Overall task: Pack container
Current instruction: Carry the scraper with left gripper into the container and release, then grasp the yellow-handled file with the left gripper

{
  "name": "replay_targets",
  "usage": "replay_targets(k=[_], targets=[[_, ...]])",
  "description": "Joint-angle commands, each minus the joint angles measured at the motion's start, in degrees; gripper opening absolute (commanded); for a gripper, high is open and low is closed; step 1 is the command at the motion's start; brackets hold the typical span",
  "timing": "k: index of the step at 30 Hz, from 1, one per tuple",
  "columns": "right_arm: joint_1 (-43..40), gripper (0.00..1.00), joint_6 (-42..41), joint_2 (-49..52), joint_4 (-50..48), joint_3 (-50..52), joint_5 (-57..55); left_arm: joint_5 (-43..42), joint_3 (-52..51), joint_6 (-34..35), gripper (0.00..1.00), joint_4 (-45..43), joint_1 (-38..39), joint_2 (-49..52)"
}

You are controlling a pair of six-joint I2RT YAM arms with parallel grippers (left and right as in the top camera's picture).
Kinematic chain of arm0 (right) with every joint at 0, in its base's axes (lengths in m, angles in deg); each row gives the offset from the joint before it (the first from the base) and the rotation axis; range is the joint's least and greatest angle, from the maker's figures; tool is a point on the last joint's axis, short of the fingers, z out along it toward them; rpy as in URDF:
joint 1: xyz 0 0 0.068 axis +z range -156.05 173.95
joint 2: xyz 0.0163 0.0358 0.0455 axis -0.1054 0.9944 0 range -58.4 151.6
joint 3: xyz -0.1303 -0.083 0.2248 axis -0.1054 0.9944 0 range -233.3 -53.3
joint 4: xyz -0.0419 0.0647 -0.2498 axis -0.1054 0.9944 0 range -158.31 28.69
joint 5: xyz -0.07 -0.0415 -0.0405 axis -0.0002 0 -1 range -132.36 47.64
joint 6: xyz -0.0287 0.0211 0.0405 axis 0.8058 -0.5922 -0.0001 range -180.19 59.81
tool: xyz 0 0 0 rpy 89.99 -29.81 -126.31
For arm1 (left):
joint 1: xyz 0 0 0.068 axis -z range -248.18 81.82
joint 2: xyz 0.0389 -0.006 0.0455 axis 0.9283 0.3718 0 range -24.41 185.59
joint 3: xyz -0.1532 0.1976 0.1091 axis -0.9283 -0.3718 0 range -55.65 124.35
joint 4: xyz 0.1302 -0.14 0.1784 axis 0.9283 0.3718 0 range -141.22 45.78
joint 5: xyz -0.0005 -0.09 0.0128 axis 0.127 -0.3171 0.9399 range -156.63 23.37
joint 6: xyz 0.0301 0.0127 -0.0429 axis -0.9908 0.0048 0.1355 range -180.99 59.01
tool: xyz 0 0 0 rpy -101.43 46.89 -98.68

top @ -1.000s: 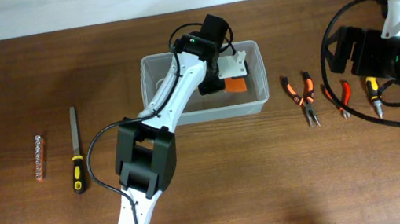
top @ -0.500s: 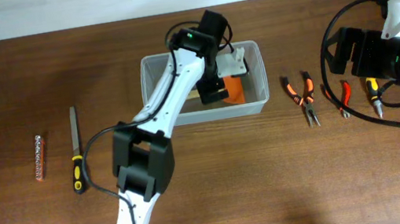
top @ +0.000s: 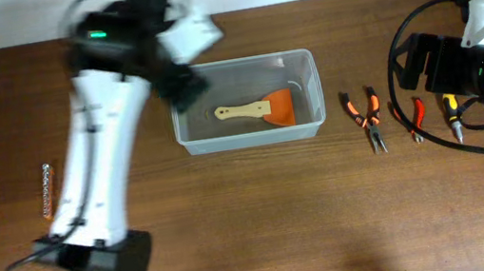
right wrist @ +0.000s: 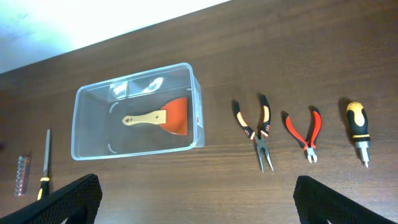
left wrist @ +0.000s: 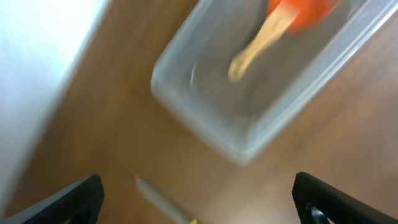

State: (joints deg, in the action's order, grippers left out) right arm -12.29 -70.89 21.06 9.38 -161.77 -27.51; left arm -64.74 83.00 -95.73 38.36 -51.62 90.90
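Overhead, we see the left arm (top: 102, 166) reach the far edge by the container (top: 252, 139). Left gripper (left wrist: 199, 199) and right gripper (right wrist: 196, 196) spread wide.

On the brown surface (right wrist: 186, 193) we see orange-handled pliers (right wrist: 258, 134), red cutters (right wrist: 305, 134) and a yellow-black screwdriver (right wrist: 357, 130) side by side. Well apart lie a file (right wrist: 45, 158) and a strip of bits (right wrist: 23, 175).

Left arm (top: 100, 166): white links, black joints, green light. Right arm (top: 451, 68): black, white cap, cables. Left end effector (left wrist: 200, 200): black.
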Motion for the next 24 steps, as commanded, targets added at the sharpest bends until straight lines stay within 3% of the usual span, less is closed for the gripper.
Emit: replay_targets(k=[1, 7, 13, 18, 24], targets=[[-0.26, 0.99, 0.15, 0.04, -0.09, 0.04, -0.52, -1.36, -3.04, 8.41, 0.99, 2.89, -8.22, 1.79], [-0.26, 0.99, 0.15, 0.48, -0.11, 0.04, -0.55, -4.26, -17.79, 22.77, 0.99, 1.2, -23.89, 1.95], [-0.26, 0.99, 0.15, 2.32, -0.11, 0.04, -0.52, -13.2, -36.65, 22.75, 0.99, -11.21, -33.11, 1.95], [-0.26, 0.99, 0.13, 4.46, -0.11, 0.04, -0.5, -11.5, -49.53, 22.73, 0.99, -23.04, -33.99, 1.95], [-0.26, 0.99, 0.13, 5.77, -0.07, 0.04, -0.48, -10.36, -57.24, 21.16, 1.0, -30.27, -33.99, 1.95]])
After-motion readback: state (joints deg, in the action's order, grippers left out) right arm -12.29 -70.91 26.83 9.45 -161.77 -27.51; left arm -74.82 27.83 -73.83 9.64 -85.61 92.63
